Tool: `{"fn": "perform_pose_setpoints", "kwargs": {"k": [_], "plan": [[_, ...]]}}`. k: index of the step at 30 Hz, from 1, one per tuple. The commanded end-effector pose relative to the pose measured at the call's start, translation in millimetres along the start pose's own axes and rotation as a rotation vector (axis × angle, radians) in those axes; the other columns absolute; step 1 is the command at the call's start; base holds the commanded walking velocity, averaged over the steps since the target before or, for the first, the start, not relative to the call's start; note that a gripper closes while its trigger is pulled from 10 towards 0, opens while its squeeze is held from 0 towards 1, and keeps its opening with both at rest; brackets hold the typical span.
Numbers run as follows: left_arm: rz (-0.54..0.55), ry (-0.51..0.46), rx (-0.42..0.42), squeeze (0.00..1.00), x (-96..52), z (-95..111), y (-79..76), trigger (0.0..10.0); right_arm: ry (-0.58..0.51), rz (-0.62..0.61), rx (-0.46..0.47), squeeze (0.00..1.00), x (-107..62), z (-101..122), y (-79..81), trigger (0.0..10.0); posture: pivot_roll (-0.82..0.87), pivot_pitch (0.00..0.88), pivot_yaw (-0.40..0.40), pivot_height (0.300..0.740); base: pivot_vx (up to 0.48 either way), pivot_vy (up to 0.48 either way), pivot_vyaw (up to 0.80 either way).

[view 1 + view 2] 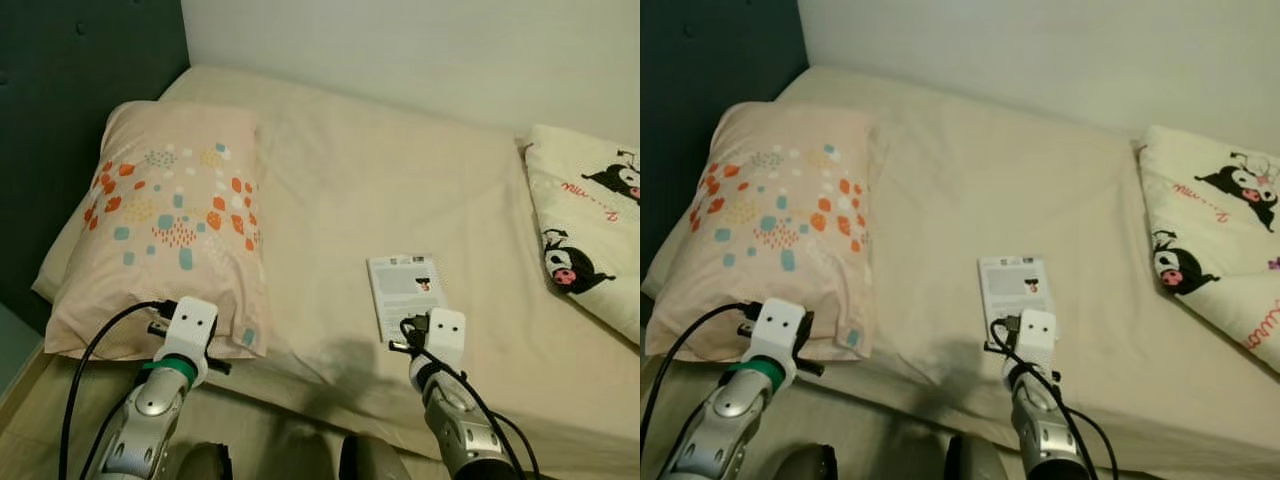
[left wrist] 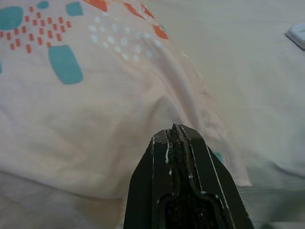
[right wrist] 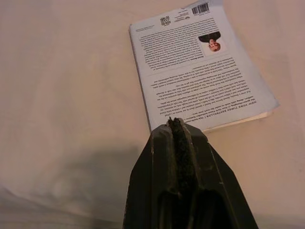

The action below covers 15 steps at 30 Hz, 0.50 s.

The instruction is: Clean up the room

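Both closed: right gripper just over book, left gripper at pillow edge.

1. You are looking down at a bed with a plain cream sheet, set against a pale wall on the far side.
2. On your left lies a pink pillow printed with orange and teal spots, beside a dark headboard.
3. A book lies back cover up on the sheet, right of centre.
4. Far right sits a cream blanket with black cartoon figures.
5. Your left arm reaches to the pillow's near edge.
6. Your right arm ends at the book's near edge; you can see both sets of fingers in the wrist views.
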State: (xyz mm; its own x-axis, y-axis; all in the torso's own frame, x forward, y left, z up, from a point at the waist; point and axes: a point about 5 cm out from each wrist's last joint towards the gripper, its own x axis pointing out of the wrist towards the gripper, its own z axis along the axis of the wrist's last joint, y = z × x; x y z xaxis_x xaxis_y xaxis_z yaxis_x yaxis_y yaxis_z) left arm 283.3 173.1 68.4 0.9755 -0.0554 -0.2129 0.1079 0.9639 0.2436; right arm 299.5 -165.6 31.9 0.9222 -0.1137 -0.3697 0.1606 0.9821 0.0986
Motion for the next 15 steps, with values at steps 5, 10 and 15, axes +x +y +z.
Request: {"fn": "perform_pose_setpoints", "kwargs": {"k": [5,10,15], "plan": [[-0.008,0.021,-0.009,0.00,-0.8,-3.4,-6.8,10.0,0.039,-0.038,0.013,0.00,-2.8,-12.8,-5.3,10.0,0.11,0.029,-0.048,0.636,0.000,0.000,0.00],[-0.001,0.019,-0.003,0.00,-0.7,-3.1,-5.3,10.0,0.028,-0.025,0.006,0.00,-1.8,-10.4,-2.7,10.0,0.11,0.012,-0.048,0.636,0.000,0.000,0.00],[0.007,0.018,0.000,0.00,0.9,-2.0,-3.1,10.0,0.043,-0.021,0.030,0.00,-0.7,-11.9,0.1,10.0,0.12,0.001,-0.048,0.631,0.000,0.000,0.00]]}}
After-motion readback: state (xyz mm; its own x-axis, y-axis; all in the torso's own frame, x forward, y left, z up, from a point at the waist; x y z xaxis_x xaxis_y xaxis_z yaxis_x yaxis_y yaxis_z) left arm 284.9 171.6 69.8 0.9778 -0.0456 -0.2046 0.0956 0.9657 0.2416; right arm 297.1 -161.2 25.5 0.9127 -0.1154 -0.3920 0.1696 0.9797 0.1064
